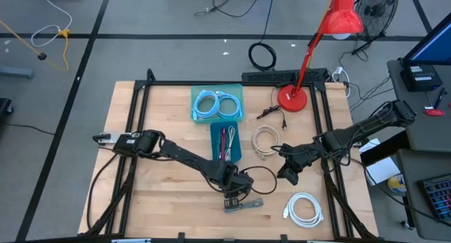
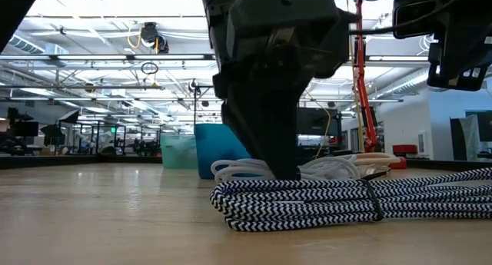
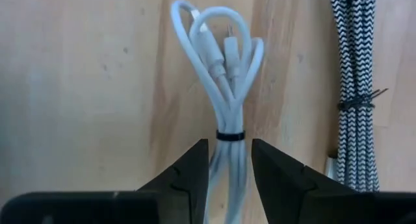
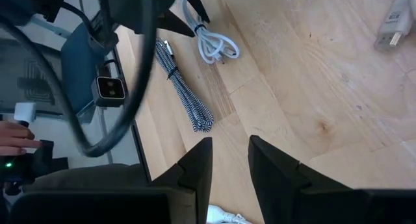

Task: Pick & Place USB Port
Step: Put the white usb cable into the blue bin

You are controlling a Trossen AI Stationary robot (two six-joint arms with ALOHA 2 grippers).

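We saw a small bundle of white USB cable, folded into loops and tied with a thin black band, lying flat on the pale wooden table. It lay near the front edge of the table, just beside a black-and-white braided cable that was also tied in a bundle. The two bundles lay side by side and did not seem to touch.

The left gripper was down over the white USB cable. One dark finger stood on each side of the cable, near the black band. The fingers were close around the cable, but we could not tell if they were squeezing it.

The right gripper hung above the bare table, well apart from the white USB cable, toward the right side. There was a small gap between its fingers and nothing was in it.

Farther from the white USB cable, toward the middle of the table, sat a dark blue tray with cables in it. Behind that sat a light blue tray with a coiled pale blue cable. A red desk lamp stood at the back right of the table.
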